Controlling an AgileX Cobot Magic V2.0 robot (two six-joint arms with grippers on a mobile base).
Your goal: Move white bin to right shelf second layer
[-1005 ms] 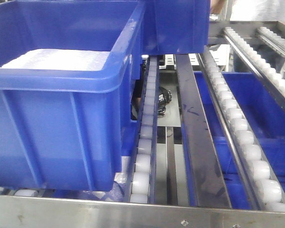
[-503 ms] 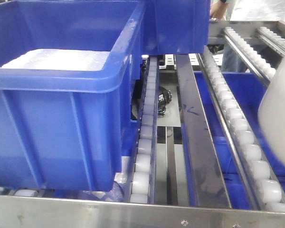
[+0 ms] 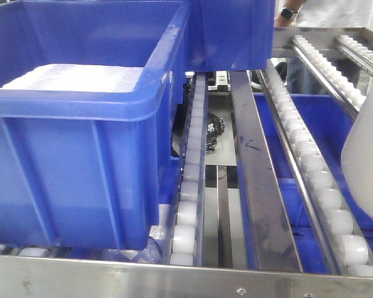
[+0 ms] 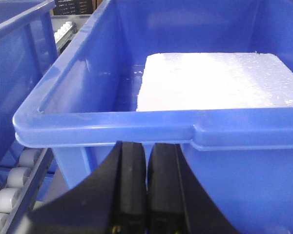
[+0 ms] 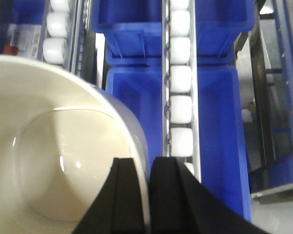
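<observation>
One right tool [image 5: 140, 195] pinching white bin [image 5: 53, 161] rim, wall between fingers.

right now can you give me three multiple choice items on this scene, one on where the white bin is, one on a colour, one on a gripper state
1. Where does the glossy cream-white plastic bin show in the front-facing view?
A. at the right edge, above the roller lanes
B. inside the large blue crate
C. at the far left

2. What colour is the big rectangular plastic crate on the left?
A. green
B. blue
C. grey

3. How is the right gripper set?
A. wide open, away from the bin
B. shut on the bin's rim
C. out of view

Answers:
1 A: the pale tub cuts in at the right border over the white rollers.
2 B: its walls and rim are blue, with a white foam slab inside.
3 B: in the right wrist view the black fingers sit either side of the bin wall.
</observation>
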